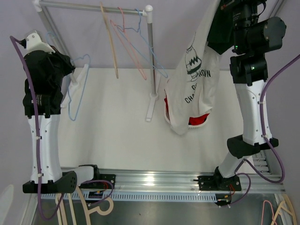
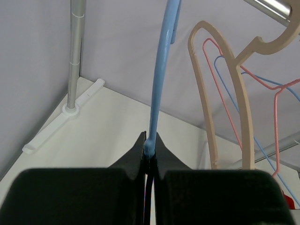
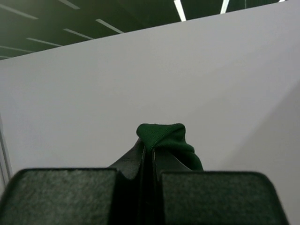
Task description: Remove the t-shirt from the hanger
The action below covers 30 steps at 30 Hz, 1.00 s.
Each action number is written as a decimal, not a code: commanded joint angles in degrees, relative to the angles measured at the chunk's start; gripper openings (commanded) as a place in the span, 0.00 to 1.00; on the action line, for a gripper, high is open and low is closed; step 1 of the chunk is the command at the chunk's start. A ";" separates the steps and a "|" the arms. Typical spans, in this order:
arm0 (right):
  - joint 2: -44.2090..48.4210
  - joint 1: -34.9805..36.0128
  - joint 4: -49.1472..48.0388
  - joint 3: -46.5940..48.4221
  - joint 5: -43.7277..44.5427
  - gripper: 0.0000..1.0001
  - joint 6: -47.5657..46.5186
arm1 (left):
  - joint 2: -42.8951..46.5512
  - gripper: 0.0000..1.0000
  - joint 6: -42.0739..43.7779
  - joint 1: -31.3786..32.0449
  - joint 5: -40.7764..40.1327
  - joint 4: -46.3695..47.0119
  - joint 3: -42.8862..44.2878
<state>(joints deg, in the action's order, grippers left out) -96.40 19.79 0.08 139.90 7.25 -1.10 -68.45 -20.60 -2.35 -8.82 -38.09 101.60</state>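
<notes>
High over the table (image 1: 112, 136), right side: t-shirt (image 1: 192, 93) dangling from right gripper (image 3: 151, 146), pinched tight on its green sleeve.
Printed in dark letters, legible only in part as "CHA" and "OWN". At far left, left gripper (image 2: 150, 143) clamped on blue hanger (image 2: 159, 79), well apart from the cloth.

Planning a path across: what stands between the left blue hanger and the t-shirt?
Top view: the rack's post and spare hangers on its rail stand between the blue hanger and t-shirt.
</notes>
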 commanded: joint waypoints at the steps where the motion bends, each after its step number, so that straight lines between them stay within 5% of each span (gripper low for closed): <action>1: -4.05 -4.04 -4.65 4.77 -5.22 0.00 4.95 | -1.24 0.01 -0.41 -0.90 0.47 3.37 3.33; 4: -4.24 -5.81 -3.95 2.06 -8.55 0.00 6.90 | -2.74 0.01 0.21 -0.99 -0.23 3.37 5.44; 14: 13.07 -5.56 -13.52 -44.23 -8.48 0.00 11.29 | -10.03 0.01 0.56 -2.66 0.38 3.98 12.82; 22: 22.04 -2.13 -2.12 -72.81 7.85 0.00 18.91 | -11.71 0.01 -0.23 -3.28 0.82 4.60 14.32; 27: 9.16 1.91 21.74 -69.86 6.72 0.06 22.10 | -13.90 0.01 0.56 -3.71 4.69 7.23 16.60; 30: -4.02 1.92 26.10 -67.92 2.35 0.04 23.34 | -15.84 0.01 0.65 -3.80 5.48 8.46 18.27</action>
<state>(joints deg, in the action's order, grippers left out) -89.60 21.23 12.78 71.09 11.81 18.94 -83.00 -20.49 -5.43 -5.80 -33.93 116.64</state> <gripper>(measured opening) 0.052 0.046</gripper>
